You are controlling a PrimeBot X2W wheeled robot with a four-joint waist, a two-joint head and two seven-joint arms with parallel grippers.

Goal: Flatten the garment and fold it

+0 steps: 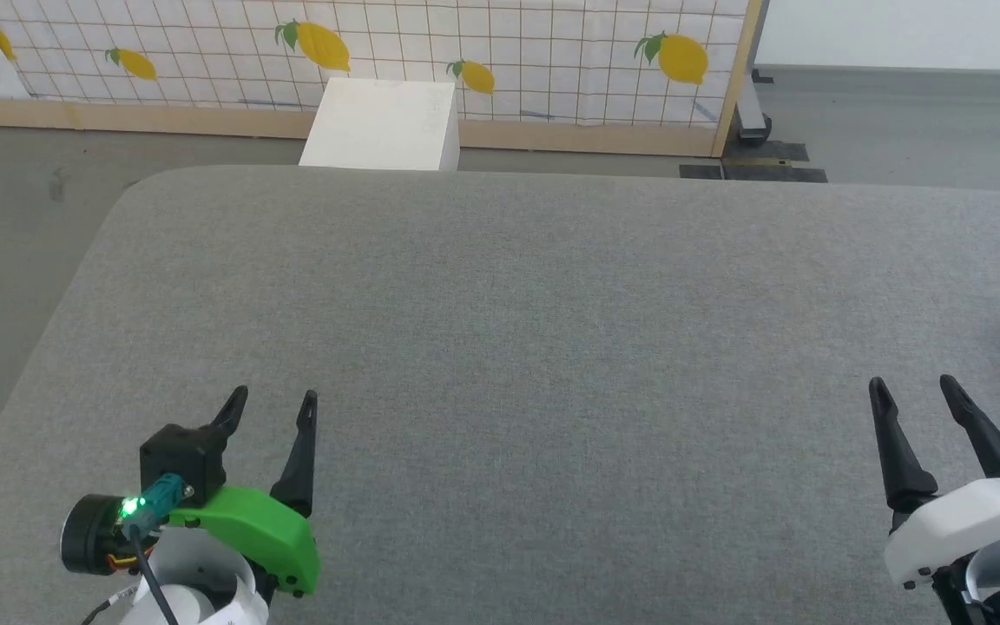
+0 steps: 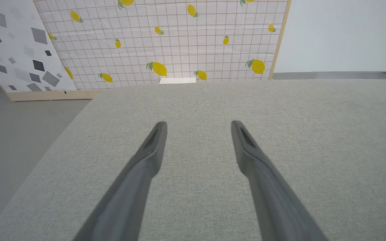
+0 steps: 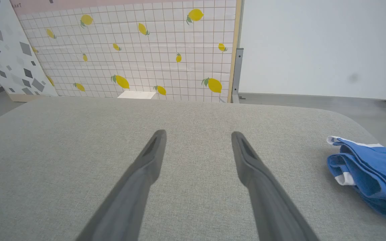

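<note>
One garment (image 3: 370, 167), bunched, on the worktop (image 1: 500, 347); nothing gripped.
Left gripper (image 1: 276, 393) and right gripper (image 1: 911, 381) sit at 7 and 4 o'clock, fingers spread wide and empty. The blue garment lies at 3 o'clock, near the right gripper, not touching it.

Left gripper (image 1: 274, 399) sits at seven o'clock, right gripper (image 1: 911, 384) at four o'clock; both have jaws spread wide, pointing toward twelve, holding nothing.
</note>
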